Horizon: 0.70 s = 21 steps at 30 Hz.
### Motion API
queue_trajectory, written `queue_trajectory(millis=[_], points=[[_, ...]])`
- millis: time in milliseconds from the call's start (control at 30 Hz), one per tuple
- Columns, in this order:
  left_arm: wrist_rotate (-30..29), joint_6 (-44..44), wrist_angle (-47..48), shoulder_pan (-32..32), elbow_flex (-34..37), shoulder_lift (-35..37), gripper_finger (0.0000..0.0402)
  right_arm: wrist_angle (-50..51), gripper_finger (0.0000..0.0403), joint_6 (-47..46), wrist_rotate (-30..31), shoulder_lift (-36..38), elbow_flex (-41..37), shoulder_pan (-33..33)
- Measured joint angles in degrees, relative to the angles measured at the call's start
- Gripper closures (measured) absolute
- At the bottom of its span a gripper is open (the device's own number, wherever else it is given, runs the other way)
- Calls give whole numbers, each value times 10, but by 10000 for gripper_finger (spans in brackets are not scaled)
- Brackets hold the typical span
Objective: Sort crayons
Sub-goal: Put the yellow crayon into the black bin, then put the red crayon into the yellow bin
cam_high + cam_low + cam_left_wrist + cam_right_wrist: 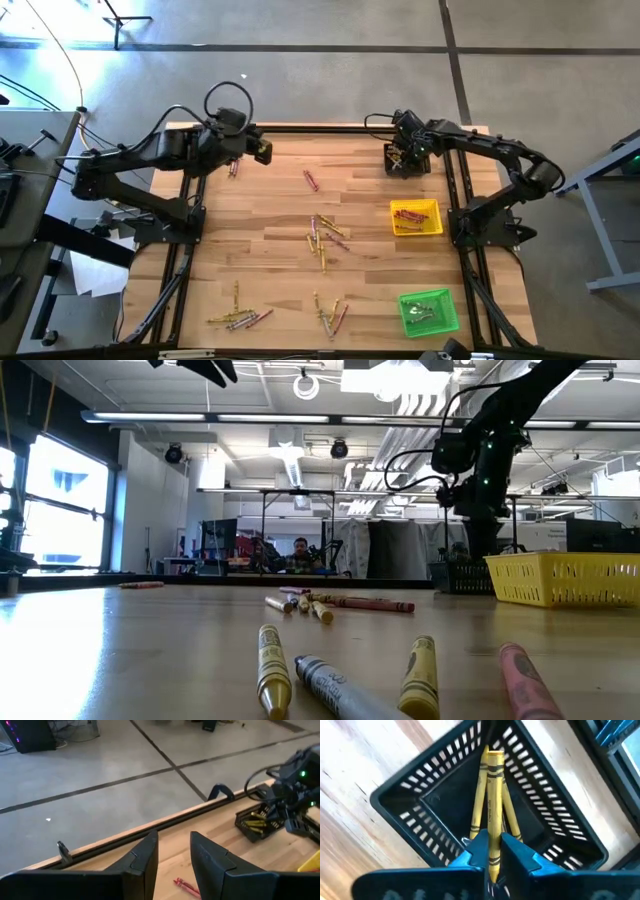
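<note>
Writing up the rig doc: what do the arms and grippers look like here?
Both arms are dark, jointed, with black cables looping off them. The left gripper has two flat, angular dark fingers. The right gripper has the same finger shape, looking bluish-grey in its wrist view. A green light glows on the right arm near the wrist. No readable markings.

bright overhead lights, blurred near crayons [274, 678]

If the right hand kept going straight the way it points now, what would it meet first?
Probably the floor of the black tray directly ahead. The right hand is shut on a yellow crayon whose far end already reaches in among other yellow crayons; the depth left is unclear.
</note>
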<state>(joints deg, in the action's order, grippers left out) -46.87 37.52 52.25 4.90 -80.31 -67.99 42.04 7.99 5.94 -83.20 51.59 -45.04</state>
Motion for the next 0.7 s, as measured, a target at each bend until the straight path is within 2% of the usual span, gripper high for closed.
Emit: queue_trajectory(millis=[267,433,600,700], points=[[24,48,31,-2,0,-22,303,35,294,-4,-4,2,0,1],[83,101,148,1,0,-22,303,60,286,-63,-6,2,10,7],[136,173,272,3,0,-33,303,80,286,-132,-42,2,76,37],[146,178,328,-10,0,-41,303,45,286,-208,-18,1,112,72]])
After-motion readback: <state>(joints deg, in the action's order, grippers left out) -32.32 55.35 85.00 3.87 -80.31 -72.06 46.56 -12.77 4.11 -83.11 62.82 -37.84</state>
